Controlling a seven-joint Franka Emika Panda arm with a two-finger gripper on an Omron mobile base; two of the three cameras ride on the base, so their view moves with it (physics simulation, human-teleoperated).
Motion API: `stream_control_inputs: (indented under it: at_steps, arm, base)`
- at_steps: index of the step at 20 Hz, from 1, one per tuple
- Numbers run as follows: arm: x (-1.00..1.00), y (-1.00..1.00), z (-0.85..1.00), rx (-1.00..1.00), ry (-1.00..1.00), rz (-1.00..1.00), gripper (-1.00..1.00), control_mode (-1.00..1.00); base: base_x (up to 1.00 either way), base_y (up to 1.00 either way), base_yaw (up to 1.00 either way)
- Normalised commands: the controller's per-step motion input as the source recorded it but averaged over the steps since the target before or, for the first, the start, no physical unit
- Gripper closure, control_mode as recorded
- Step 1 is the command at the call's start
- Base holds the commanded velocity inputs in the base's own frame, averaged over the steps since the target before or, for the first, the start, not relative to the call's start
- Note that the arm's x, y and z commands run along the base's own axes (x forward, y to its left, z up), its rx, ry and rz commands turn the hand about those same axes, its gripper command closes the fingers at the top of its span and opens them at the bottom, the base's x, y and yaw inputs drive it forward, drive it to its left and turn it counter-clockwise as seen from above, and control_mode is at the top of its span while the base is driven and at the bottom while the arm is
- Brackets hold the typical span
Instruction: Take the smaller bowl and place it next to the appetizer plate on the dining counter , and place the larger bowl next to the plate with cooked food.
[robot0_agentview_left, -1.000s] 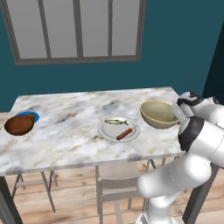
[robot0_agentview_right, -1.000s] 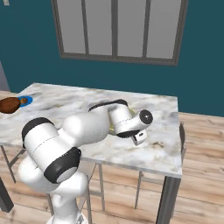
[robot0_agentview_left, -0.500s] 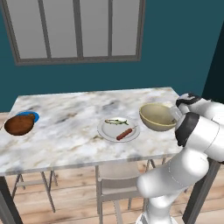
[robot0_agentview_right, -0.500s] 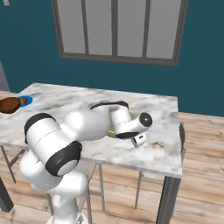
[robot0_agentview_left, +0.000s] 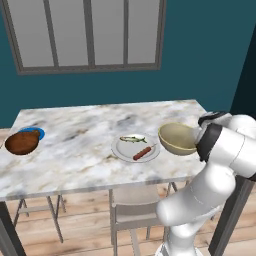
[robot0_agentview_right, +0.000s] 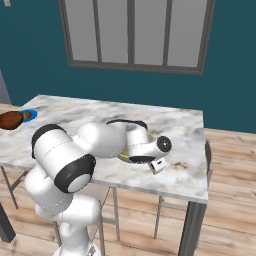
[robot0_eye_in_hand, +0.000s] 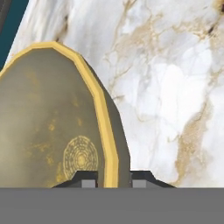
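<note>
Brown bowl: far left, touching blue plate; placed. White plate: mid-counter. Yellow bowl: just right of it, rim pinched by gripper. Risk: letting go while tilted could tip it onto the plate.

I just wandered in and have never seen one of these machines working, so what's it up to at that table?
The white robot arm has its gripper shut on the rim of the larger bowl, pale yellow-beige, one finger inside and one outside. It holds the bowl over the dining counter, just right of the plate with cooked food, a sausage and a small fish. Far at the counter's left end, the smaller bowl, reddish-brown, already sits by the appetizer plate, a little blue one.
</note>
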Motion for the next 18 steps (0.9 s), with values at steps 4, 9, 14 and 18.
stream_control_inputs:
  at_steps: [4, 9, 14, 18]
  arm:
    - [0.08, 0.0, -0.29, 0.0, 0.0, 0.0, 1.0, -1.0]
    - [0.08, 0.0, -0.27, 0.0, 0.0, 0.0, -1.0, -1.0]
    - [-0.08, 0.13, 0.2, -0.02, -0.08, 0.0, -1.0, -1.0]
    - [-0.03, 0.03, 0.45, -0.02, -0.12, 0.0, -1.0, -1.0]
  base:
    - [0.0, 0.0, 0.0]
    - [0.0, 0.0, 0.0]
    - [0.0, 0.0, 0.0]
    - [0.0, 0.0, 0.0]
